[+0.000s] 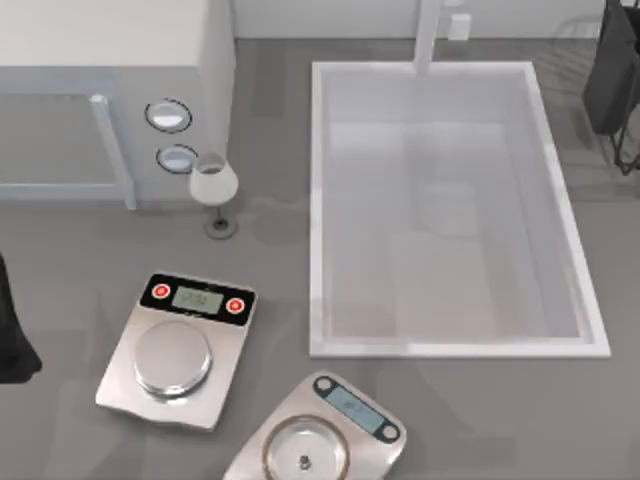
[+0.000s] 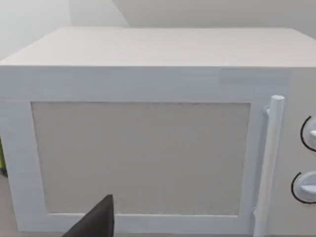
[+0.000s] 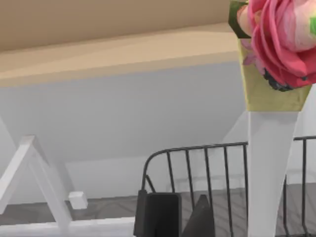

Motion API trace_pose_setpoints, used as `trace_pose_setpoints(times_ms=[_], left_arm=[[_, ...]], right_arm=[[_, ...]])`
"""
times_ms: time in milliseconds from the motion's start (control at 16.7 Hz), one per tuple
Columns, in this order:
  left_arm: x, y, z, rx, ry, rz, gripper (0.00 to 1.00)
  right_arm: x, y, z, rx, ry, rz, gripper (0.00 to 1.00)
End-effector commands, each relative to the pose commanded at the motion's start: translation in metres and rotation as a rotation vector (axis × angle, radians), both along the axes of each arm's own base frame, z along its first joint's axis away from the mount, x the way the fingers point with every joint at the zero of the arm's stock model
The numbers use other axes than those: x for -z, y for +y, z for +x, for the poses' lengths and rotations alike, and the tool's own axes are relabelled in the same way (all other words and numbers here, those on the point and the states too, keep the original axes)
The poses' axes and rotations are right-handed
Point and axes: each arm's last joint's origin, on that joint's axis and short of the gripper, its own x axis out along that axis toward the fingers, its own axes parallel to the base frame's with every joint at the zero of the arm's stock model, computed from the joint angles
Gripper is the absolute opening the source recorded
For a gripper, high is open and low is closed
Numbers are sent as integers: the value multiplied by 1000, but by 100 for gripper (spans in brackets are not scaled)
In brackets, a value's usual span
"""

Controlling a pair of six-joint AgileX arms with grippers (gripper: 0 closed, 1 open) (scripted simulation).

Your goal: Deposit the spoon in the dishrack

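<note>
Two scales [image 1: 175,352] [image 1: 322,440] sit on the table [image 1: 480,420] at the near left, with a wine glass [image 1: 213,188] standing beside the microwave [image 1: 110,90] and the white sink basin [image 1: 455,348] to the right. My right end effector [image 3: 202,222] is up at the far right corner, over the dishrack [image 3: 207,168]. Its wrist camera has a flower [image 3: 269,148] close in and upright, pink bloom on top and white stem running down in front of the rack's dark wires. The grip point is out of sight, so I cannot tell whether that end effector is clenched. My left end effector [image 2: 96,224] is parked at the table's left edge, facing the microwave door; I cannot tell its state either.
</note>
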Motion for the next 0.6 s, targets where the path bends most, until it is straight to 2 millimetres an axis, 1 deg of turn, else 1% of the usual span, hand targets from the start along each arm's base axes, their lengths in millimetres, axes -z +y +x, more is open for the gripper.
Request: trace_pose_setpoints(times_ms=[120,240,360,600], left_arm=[[0,0,0,0,0,0,100],[0,0,0,0,0,0,100],[0,0,0,0,0,0,100],[0,0,0,0,0,0,100]], right_arm=[[-11,-11,-17,32,-114,-74,0],[-18,-17,-29,53,-178,-127,0],[-21,-19,-33,60,-198,-145,0],[-21,-18,-32,58,-196,-141,0]])
